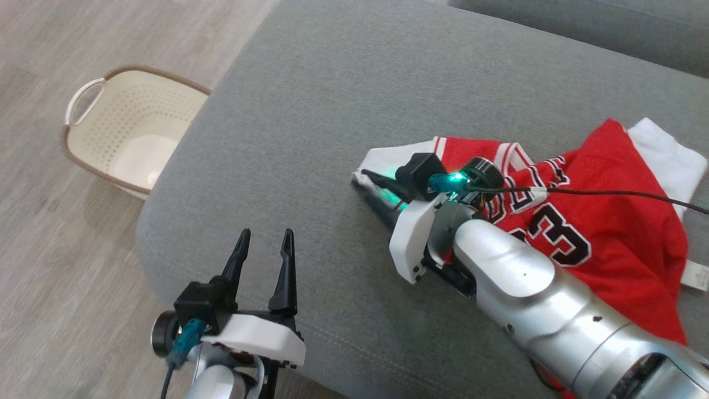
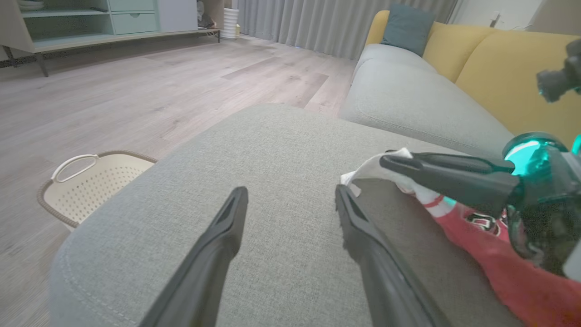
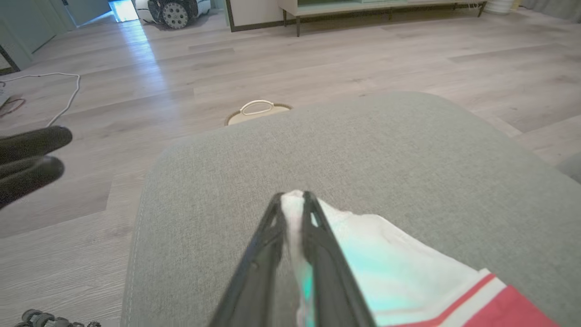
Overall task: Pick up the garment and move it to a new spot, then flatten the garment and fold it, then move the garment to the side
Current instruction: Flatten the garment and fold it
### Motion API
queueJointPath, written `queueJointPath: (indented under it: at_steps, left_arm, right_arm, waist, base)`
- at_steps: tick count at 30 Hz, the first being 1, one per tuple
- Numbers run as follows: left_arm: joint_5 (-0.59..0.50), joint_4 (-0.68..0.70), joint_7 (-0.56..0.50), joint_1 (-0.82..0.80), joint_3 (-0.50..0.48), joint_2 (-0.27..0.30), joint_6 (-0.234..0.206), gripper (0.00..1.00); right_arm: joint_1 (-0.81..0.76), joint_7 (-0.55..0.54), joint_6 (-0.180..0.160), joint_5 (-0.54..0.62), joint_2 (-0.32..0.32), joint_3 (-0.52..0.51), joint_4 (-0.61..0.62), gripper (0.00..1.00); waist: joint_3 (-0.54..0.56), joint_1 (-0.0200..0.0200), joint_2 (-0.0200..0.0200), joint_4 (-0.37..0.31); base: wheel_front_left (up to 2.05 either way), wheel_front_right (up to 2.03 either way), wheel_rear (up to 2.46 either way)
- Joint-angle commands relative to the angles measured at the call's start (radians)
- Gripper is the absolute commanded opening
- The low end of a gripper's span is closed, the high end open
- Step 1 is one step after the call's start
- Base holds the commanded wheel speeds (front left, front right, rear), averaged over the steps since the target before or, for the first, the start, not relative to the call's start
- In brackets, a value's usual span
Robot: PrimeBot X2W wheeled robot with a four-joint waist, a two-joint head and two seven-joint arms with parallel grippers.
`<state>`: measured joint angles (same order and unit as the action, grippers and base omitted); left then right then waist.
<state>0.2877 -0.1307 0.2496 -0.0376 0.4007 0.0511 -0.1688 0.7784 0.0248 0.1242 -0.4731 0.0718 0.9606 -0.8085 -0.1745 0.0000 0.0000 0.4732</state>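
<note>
one basket (image 1: 130, 118), well apart from garment (image 1: 620, 235)

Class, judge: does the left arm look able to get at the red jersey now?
Probably yes: only bare cushion separates the open left end effector from the jersey; the right end effector grips its near white corner.

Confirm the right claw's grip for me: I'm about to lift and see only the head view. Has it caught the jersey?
Observer: Yes. The right wrist view shows the right claw shut on the jersey, white edge pinched between its fingers.
Operator: Any floor hazards beyond the cushion?
Observer: A white cable lies on the wood floor, in the right wrist view.
</note>
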Motion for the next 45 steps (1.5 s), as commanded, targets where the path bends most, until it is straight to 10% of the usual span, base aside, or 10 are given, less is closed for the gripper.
queueJointPath:
  at_steps: [1,15,25,37,41,45]
  left_arm:
    - [0.005,0.036,0.012,-0.009,-0.040,-0.001,-0.009,1.00]
    - [-0.020,0.038,0.012,-0.013,-0.058,-0.001,0.003,1.00]
    - [-0.021,0.039,0.012,-0.018,-0.058,-0.001,0.009,1.00]
    - [-0.025,0.037,0.012,-0.034,-0.054,-0.001,0.014,1.00]
    - [-0.023,0.038,0.012,-0.041,-0.051,-0.001,0.015,1.00]
    - [-0.020,0.039,0.012,-0.049,-0.045,-0.001,0.016,1.00]
  right_arm:
    - [0.041,0.012,0.007,-0.019,-0.021,0.010,0.017,1.00]
    - [0.162,0.112,0.007,-0.042,0.059,-0.076,-0.072,1.00]
    - [0.137,-0.057,0.007,-0.037,0.254,-0.129,-0.221,1.00]
    - [0.057,-0.304,0.007,-0.286,0.334,-0.114,-0.130,1.00]
    - [0.065,-0.344,0.007,-0.339,0.388,-0.078,-0.066,0.00]
    - [0.121,-0.307,0.007,-0.308,0.422,-0.060,-0.075,0.00]
  waist:
    - [-0.003,0.0000,0.0000,-0.023]
    - [0.015,0.0000,0.0000,-0.218]
    - [-0.006,0.0000,0.0000,-0.217]
    - [-0.036,0.0000,0.0000,-0.190]
    - [-0.047,0.0000,0.0000,-0.176]
    - [-0.064,0.0000,0.0000,-0.159]
  base:
    - [0.00,0.00,0.00]
    - [0.00,0.00,0.00]
    - [0.00,0.00,0.00]
    - [0.00,0.00,0.00]
    - [0.00,0.00,0.00]
    - [0.00,0.00,0.00]
